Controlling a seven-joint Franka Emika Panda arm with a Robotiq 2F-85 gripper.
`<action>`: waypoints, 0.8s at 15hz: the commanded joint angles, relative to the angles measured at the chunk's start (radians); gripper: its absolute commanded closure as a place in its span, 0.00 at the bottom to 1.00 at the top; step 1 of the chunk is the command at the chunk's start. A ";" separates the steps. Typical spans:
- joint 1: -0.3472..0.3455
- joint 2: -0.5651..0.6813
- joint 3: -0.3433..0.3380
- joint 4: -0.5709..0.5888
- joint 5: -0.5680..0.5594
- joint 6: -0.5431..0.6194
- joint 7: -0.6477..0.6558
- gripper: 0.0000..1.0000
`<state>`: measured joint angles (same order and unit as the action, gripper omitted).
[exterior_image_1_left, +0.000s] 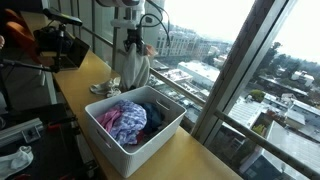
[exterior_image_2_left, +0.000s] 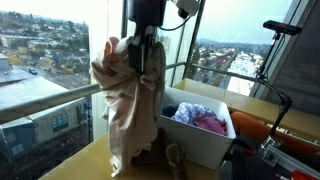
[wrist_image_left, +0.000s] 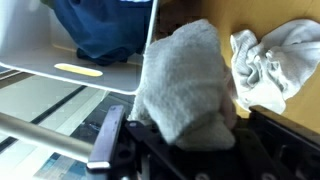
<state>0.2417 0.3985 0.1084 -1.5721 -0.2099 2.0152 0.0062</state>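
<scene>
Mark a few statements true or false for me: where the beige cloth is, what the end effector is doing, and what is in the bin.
1. The end effector is shut on the beige cloth. True.
2. The beige cloth lies flat on the wooden table. False: it hangs from the end effector beside the bin.
3. The white bin is empty. False: it holds a pink garment and a blue garment.
4. The bin stands on the table next to the window. True.
5. A crumpled white cloth lies on the table outside the bin. True, as the wrist view shows.
</scene>
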 joint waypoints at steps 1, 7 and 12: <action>-0.043 -0.147 -0.009 -0.045 0.013 -0.058 -0.009 1.00; -0.121 -0.272 -0.039 -0.061 -0.002 -0.101 -0.003 1.00; -0.163 -0.322 -0.062 -0.077 -0.009 -0.118 0.003 1.00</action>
<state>0.0930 0.1222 0.0562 -1.6245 -0.2118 1.9174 0.0062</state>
